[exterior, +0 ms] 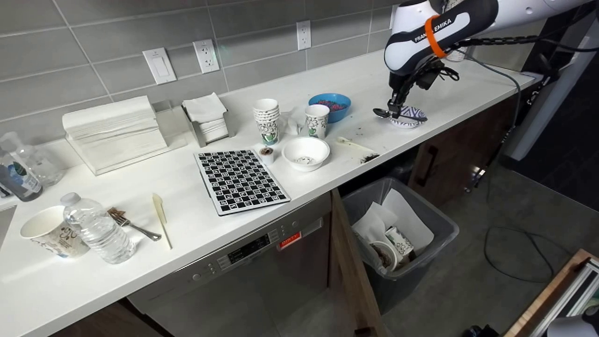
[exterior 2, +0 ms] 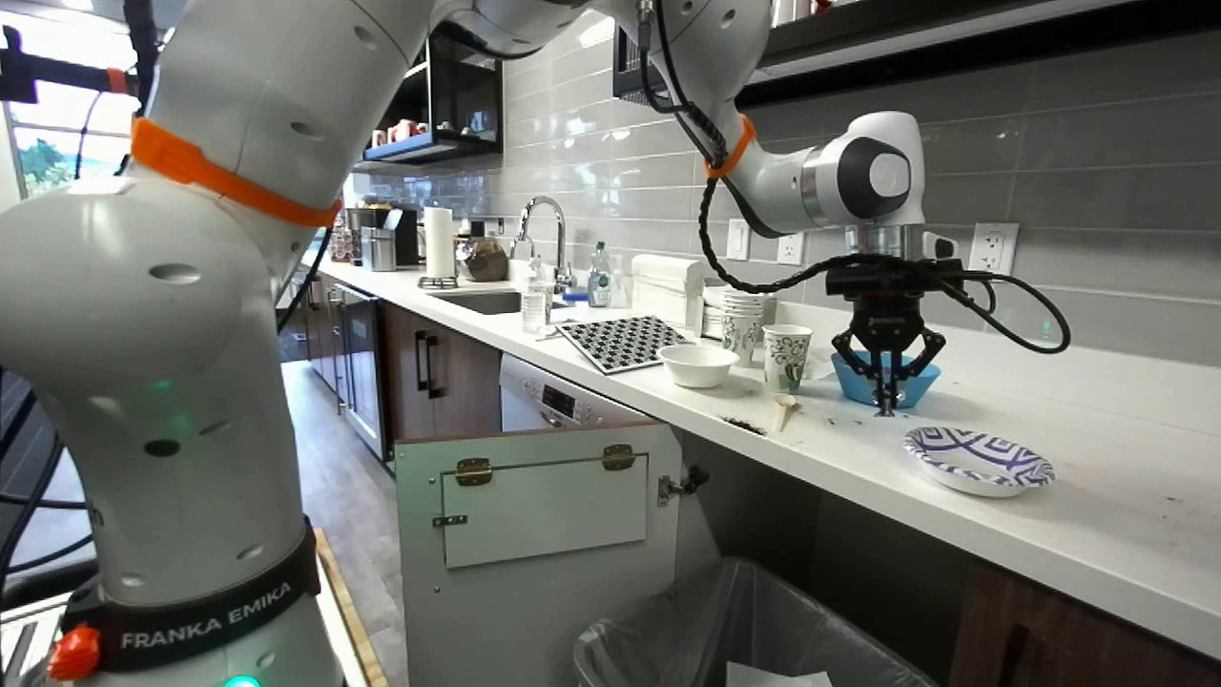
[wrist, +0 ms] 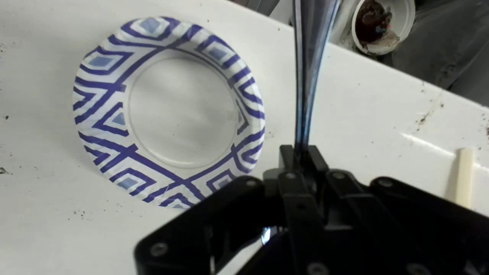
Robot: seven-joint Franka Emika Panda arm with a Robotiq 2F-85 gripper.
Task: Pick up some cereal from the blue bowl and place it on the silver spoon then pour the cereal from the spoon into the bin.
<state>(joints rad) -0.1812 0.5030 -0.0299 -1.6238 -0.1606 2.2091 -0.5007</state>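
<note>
Clearly, the claw point(wrist: 303, 156) pinches the spoon point(exterior: 382, 113) by its handle point(wrist: 306, 76), over the counter point(exterior: 360, 79) and near the patterned bowl point(wrist: 183, 114). Farther off, the blue bowl point(exterior: 340, 115) sits by a paper cup point(exterior: 317, 120), reddish cereal point(exterior: 331, 106) inside it. Below the counter's edge stands the bin point(exterior: 409, 281), with paper point(exterior: 412, 220) in it.

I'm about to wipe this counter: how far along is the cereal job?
Done: the gripper has the spoon. In hand: it's held above the counter; whether loaded, I can't tell. Left, apparently: pouring into the bin below, perhaps after scooping; the blue bowl holds cereal.
</note>
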